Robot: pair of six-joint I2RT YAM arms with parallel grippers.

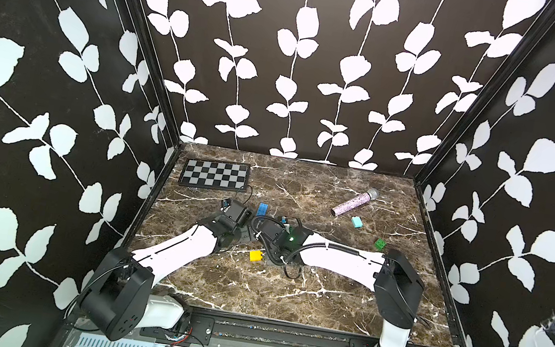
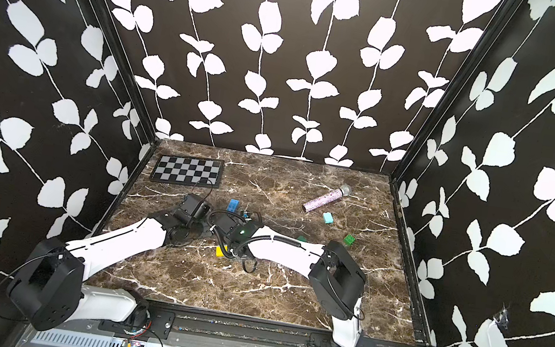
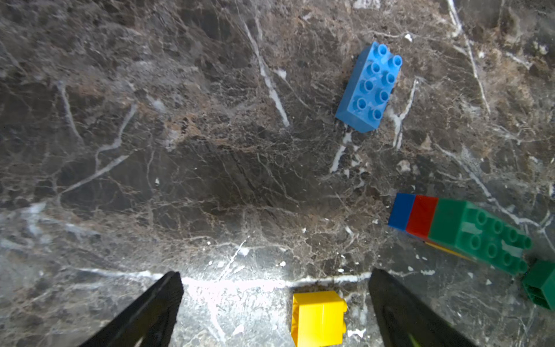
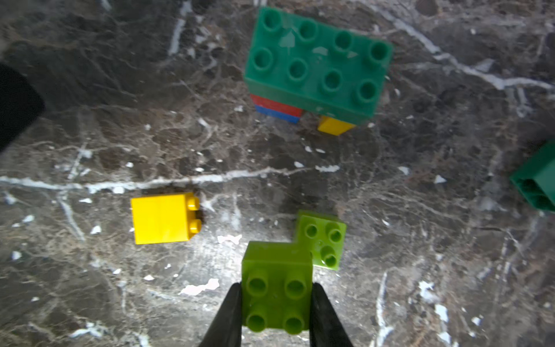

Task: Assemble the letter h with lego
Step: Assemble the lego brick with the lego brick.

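Currently: right hand [image 4: 277,287] clamped on lime brick [image 4: 276,300]; left hand [image 3: 274,274] apart, empty. Next, likely: seat brick squarely on green-topped stack [image 4: 318,60].

The left gripper [image 3: 274,273] is spread wide over the loose yellow brick [image 3: 318,318], the right gripper [image 4: 277,285] clamped on a lime brick [image 4: 276,303] nearby

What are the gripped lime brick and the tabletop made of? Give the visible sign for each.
Gripped lime brick: looks like moulded plastic, smooth, slightly glossy, with crisp round studs.
Tabletop: brown marble look with white veins, glare suggests polish; possibly printed laminate.
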